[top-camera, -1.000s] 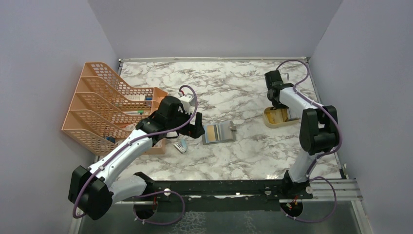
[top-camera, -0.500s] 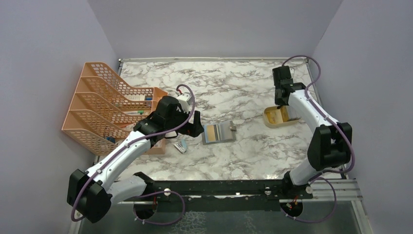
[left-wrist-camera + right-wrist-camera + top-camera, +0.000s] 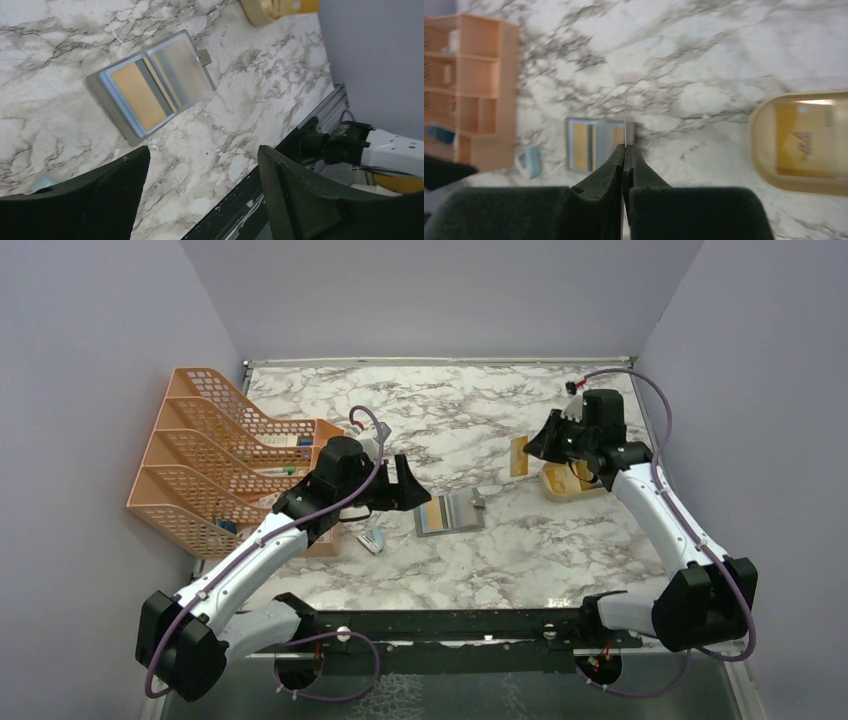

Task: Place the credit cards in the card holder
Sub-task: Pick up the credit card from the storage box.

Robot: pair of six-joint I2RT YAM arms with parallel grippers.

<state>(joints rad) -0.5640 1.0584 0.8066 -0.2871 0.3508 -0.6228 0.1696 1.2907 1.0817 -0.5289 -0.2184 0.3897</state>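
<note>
From above, the right claw [image 3: 533,447] is pinched shut on a tan-gold credit card [image 3: 519,456]. It carries the card on edge over the surface [image 3: 480,570], between the tan tray [image 3: 556,495] and the card holder [image 3: 450,511]. The left claw [image 3: 405,485] hangs spread wide and empty just beside the holder.

The left wrist view shows the holder [image 3: 150,87] lying open and flat, light blue inside, with tan showing in one pocket.

In the right wrist view the card [image 3: 625,117] is a thin line seen edge-on. A second card [image 3: 804,140] waits in the tray [image 3: 760,150]. This looks like the carry step. Next the card must be handed over to the left claw.
</note>
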